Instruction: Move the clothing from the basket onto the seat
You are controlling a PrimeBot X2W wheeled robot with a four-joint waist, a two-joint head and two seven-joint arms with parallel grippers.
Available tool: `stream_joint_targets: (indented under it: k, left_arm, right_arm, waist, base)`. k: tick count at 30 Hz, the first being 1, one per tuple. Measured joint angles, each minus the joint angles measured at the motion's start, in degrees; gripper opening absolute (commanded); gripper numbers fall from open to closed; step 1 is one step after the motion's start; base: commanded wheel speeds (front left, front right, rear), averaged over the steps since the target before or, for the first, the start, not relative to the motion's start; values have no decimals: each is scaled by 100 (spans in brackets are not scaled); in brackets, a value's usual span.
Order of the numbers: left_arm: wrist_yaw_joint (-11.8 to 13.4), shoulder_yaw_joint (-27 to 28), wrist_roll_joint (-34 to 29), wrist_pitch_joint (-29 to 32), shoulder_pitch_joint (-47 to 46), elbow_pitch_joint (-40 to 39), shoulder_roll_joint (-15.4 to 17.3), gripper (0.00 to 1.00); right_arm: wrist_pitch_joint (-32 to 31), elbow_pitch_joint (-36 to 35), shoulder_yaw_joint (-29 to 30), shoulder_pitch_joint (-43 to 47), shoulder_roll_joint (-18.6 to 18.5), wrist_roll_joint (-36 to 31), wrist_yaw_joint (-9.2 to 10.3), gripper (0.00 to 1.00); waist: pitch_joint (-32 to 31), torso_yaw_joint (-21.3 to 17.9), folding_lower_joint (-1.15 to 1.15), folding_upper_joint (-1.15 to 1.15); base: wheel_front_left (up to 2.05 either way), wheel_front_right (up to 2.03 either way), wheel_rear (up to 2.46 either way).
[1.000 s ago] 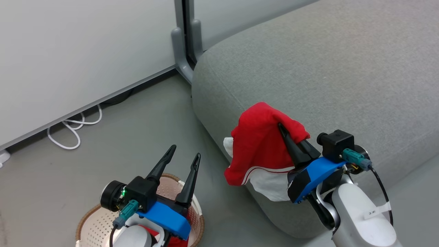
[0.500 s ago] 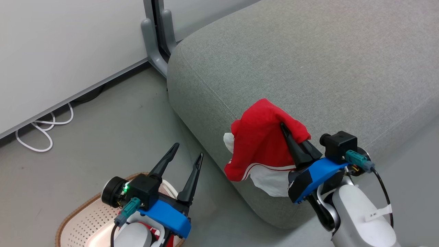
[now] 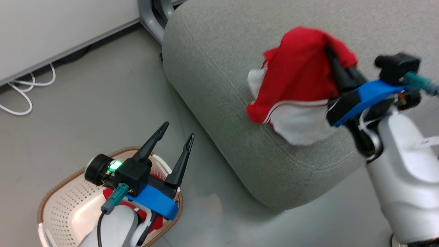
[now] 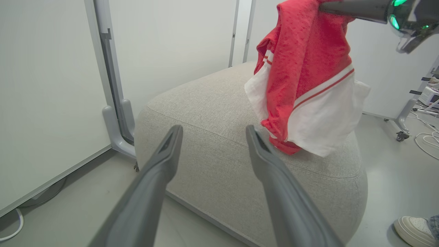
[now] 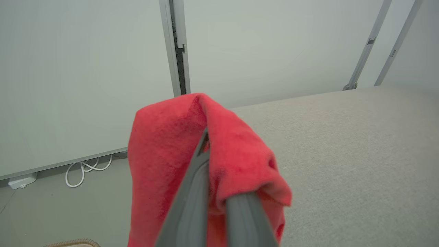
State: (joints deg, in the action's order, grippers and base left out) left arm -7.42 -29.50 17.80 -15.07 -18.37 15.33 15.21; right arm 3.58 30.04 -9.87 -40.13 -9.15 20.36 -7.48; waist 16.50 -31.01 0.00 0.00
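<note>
Basket (image 3: pixel 63 206) left; garment (image 3: pixel 296 72) perhaps on seat (image 3: pixel 212 68).

Right hand (image 3: pixel 330 51) tips buried in red clothing (image 3: pixel 295 72)

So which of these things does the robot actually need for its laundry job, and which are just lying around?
Part of the job:
- red garment, pinched in the right gripper
- more red cloth in the basket
- grey sofa
- left gripper, open, by the basket

Just lying about:
- white cable on the floor
- a person's shoe
- grey partition post
</note>
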Motion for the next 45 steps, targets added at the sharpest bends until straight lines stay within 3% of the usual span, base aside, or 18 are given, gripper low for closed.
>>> stream_joint_targets:
  k: [8,15,26,39,40,41,42,45]
  left_arm:
    - [0,-202,-144,0,-607,-405,490,100]
    - [-1,-301,-274,132,-1230,-879,766,100]
    - [85,-290,-387,434,-1300,-1501,1090,100]
    - [136,-321,-344,475,-1237,-1557,1149,100]
    - [140,-320,-321,474,-1237,-1548,1150,100]
    - [141,-320,-318,472,-1237,-1538,1150,100]
    - [141,-322,-313,468,-1237,-1528,1149,100]
    - [151,-339,-288,431,-1237,-1488,1135,100]
  right_arm:
    - [-121,400,927,-1255,-668,433,0,0]
    - [225,749,1887,-1945,-1276,413,0,0]
    - [910,1913,2525,-2128,-1090,224,-1,0]
    - [1115,2499,2388,-2137,-990,166,-1,0]
    - [1116,2519,2368,-2152,-994,157,-1,39]
    - [1121,2529,2349,-2171,-994,142,-1,88]
    - [1122,2536,2330,-2187,-994,135,-1,100]
    - [1125,2580,2288,-2188,-1015,136,-1,100]
  waist:
    - [1017,189,0,0]
    - [1991,419,1,0]
    - [3044,683,1,0]
    - [2942,716,0,0]
    - [2928,715,0,0]
    - [2910,713,0,0]
    - [2890,713,0,0]
    - [2829,720,0,0]
  base:
    - [0,0,0]
    - [0,0,0]
    - [0,0,0]
    - [0,0,0]
    - [0,0,0]
    - [0,0,0]
    - [0,0,0]
    - [0,0,0]
